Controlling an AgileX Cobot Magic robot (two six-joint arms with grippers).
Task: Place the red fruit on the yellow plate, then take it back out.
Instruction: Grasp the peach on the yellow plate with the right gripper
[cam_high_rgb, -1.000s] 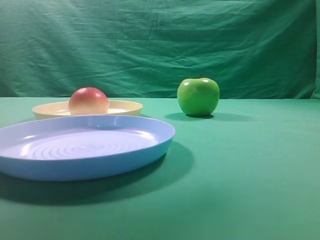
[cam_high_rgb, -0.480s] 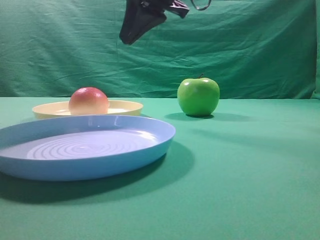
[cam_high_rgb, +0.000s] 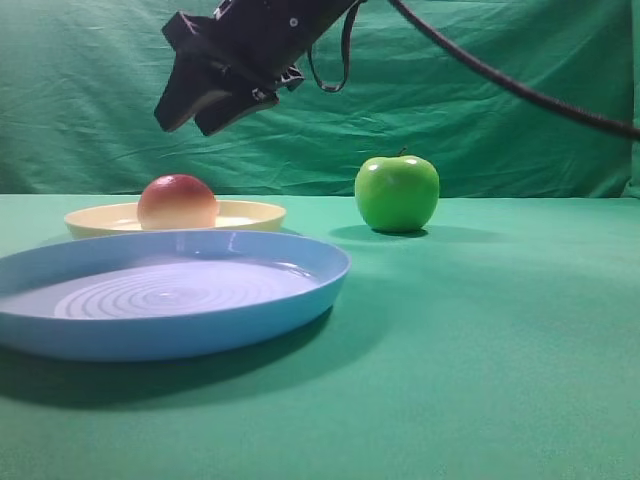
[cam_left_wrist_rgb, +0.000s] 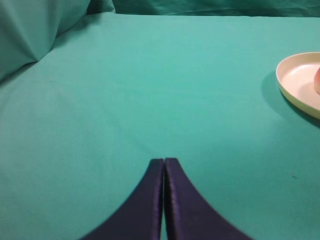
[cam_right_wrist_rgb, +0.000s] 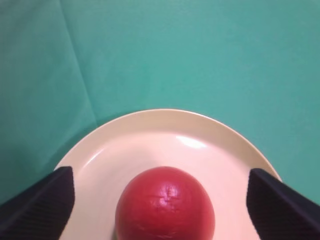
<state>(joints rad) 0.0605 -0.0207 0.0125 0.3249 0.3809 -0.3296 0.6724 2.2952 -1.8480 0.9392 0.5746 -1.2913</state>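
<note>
Right wrist view, red fruit (cam_right_wrist_rgb: 165, 202) sat on yellow plate (cam_right_wrist_rgb: 150, 135), right pincer (cam_right_wrist_rgb: 160, 200) spread wide above it, touching nothing, left pincer (cam_left_wrist_rgb: 163, 165) pressed together over green tabletop (cam_left_wrist_rgb: 150, 90), green apple (cam_high_rgb: 396, 193) nearby.

Your exterior view sits low at bench (cam_high_rgb: 500, 380) level, facing the backdrop (cam_high_rgb: 500, 90). Your left wrist view skims the cloth; your right wrist view looks down close. All three share the yellow plate (cam_high_rgb: 250, 213) (cam_left_wrist_rgb: 295, 82) (cam_right_wrist_rgb: 165, 135).
</note>
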